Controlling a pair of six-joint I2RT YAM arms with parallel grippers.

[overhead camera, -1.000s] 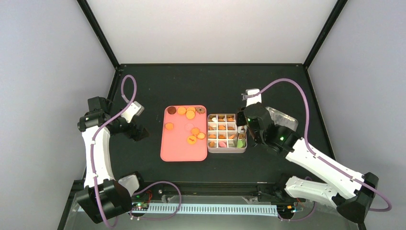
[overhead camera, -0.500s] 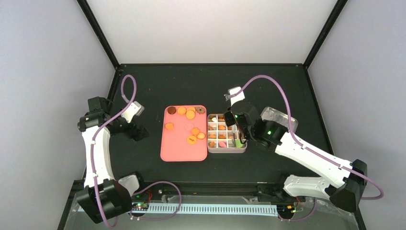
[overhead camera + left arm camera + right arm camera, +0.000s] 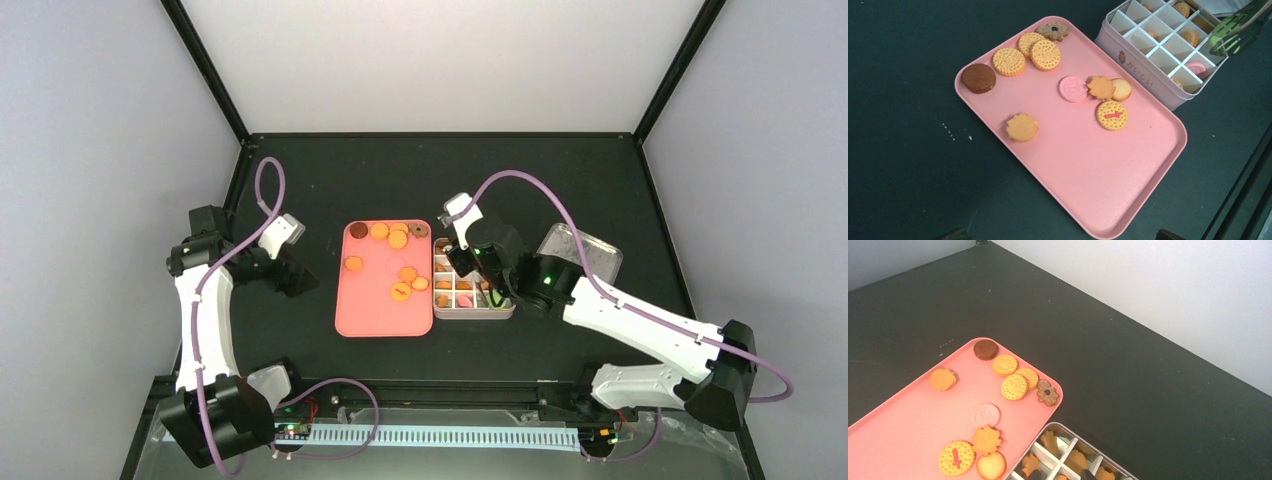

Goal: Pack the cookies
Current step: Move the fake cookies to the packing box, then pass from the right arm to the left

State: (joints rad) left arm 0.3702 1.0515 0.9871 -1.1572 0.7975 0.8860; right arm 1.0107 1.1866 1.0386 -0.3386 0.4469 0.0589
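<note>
Several cookies (image 3: 397, 238) lie loose on the pink tray (image 3: 370, 318): orange rounds (image 3: 1045, 54), a dark brown disc (image 3: 978, 78), a pink one (image 3: 1073, 89), a brown flower (image 3: 1047, 393) and a leaf shape (image 3: 986, 439). More cookies (image 3: 1078, 459) fill the divided tin (image 3: 476, 313) right of the tray. My right gripper (image 3: 483, 272) hovers over the tin, open and empty. Its dark tips (image 3: 1087, 474) are spread above the tin's far compartments. My left gripper (image 3: 292, 274) is open and empty, left of the tray.
A clear plastic lid (image 3: 587, 250) lies on the black table right of the tin. Tray and tin touch side by side. Black frame posts and light walls bound the table. A purple cable loops above each arm.
My right arm has swung left across the tin towards the tray. The left arm has barely shifted. The cookies on the tray have not moved.
</note>
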